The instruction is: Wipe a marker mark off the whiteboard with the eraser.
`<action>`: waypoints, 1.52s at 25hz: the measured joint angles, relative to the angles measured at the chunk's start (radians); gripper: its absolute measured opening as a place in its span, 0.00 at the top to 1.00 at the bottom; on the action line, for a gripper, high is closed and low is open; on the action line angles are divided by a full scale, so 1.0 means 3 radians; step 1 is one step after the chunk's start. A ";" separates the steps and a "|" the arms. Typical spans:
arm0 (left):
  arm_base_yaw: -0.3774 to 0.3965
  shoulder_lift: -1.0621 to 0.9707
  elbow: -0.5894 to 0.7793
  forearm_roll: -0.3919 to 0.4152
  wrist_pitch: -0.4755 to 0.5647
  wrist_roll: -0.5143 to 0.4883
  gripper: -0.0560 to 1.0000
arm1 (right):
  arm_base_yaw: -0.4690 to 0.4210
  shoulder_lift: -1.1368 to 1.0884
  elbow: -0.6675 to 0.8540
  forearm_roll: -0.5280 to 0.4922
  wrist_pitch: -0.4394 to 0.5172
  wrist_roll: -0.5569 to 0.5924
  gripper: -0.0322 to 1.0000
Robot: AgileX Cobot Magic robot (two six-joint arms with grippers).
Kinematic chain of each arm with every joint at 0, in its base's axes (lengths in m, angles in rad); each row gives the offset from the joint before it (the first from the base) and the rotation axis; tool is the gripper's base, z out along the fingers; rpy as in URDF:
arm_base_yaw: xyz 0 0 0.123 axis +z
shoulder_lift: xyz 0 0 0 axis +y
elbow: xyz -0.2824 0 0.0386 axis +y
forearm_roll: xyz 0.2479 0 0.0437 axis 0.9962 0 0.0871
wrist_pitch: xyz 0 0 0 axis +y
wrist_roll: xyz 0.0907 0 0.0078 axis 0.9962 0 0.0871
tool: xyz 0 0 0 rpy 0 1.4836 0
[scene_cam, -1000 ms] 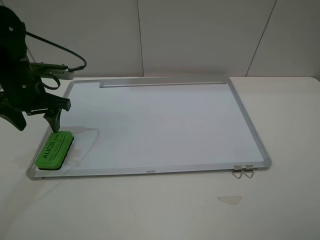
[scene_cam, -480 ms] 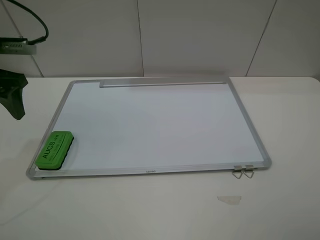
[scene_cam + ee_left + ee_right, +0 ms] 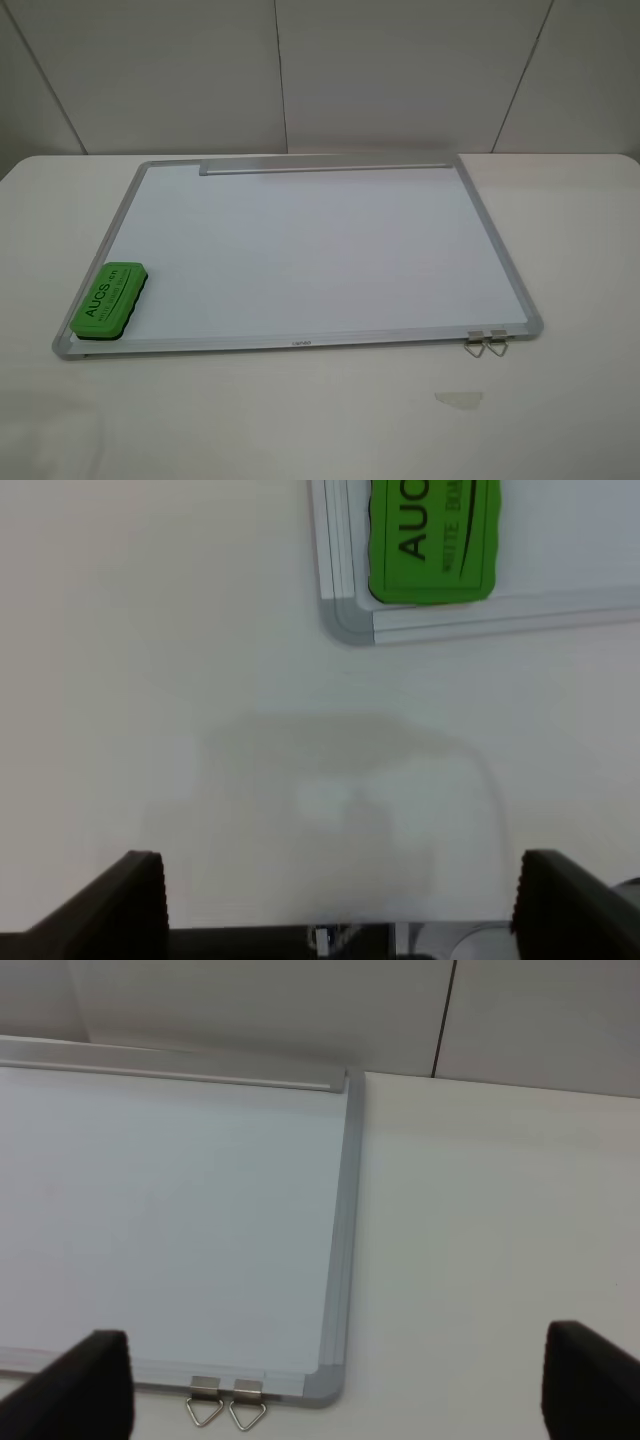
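The whiteboard (image 3: 320,250) lies flat on the table, and its white face shows no marker mark in any view. The green eraser (image 3: 109,299) rests on the board's near left corner, lettering up, with nothing touching it. Neither arm shows in the exterior view. In the left wrist view my left gripper (image 3: 340,900) is open over bare table, well short of the eraser (image 3: 432,540) and the board's corner (image 3: 345,610). My right gripper (image 3: 330,1390) is open too, its fingers (image 3: 85,1385) wide apart well short of the board's near right corner (image 3: 330,1385).
A grey tray strip (image 3: 325,166) runs along the board's far edge. Two metal clips (image 3: 485,343) hang off the near right corner, also seen as clips (image 3: 225,1405) in the right wrist view. A small pale scrap (image 3: 458,399) lies on the table. White wall panels stand behind.
My left arm, which stood right behind the eraser, has pulled back to the left and left the exterior view. The eraser has stayed where it was.
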 joint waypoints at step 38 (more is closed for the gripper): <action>0.0000 -0.3268 0.1036 0.0000 -0.0449 -0.0156 0.27 | 0.0000 0.0000 0.0000 0.0000 0.0000 0.0000 0.18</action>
